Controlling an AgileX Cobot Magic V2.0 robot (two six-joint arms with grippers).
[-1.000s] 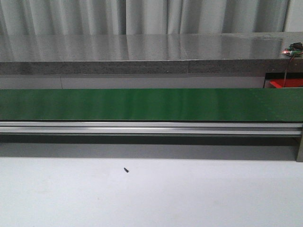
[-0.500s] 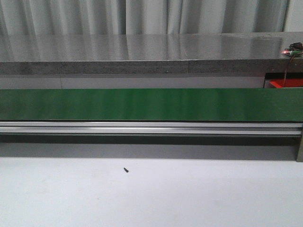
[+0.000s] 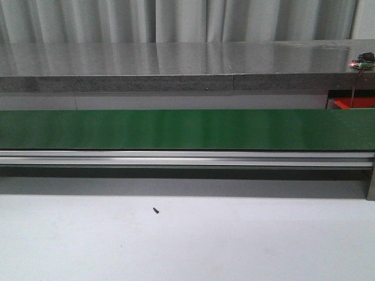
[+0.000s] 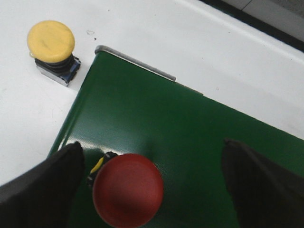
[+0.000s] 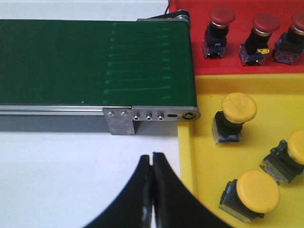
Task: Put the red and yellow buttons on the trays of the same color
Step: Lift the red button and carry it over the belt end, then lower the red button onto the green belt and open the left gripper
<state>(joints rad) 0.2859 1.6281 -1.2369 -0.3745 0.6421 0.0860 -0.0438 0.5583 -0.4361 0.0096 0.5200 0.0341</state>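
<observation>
While my left claw point(image 4: 152, 190) stands spread around the round red mushroom-capped button point(image 4: 127, 189) on the green belt point(image 4: 190, 123), closing off-centre could tip it; my right claw point(image 5: 152, 178) is pressed together.

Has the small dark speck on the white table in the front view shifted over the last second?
No. The small dark speck sits at the same spot below the green conveyor belt and its aluminium rail in all three frames.

Four red buttons point(image 4: 128, 189), four yellow buttons point(image 5: 239, 106), two trays point(image 5: 209, 92).
</observation>
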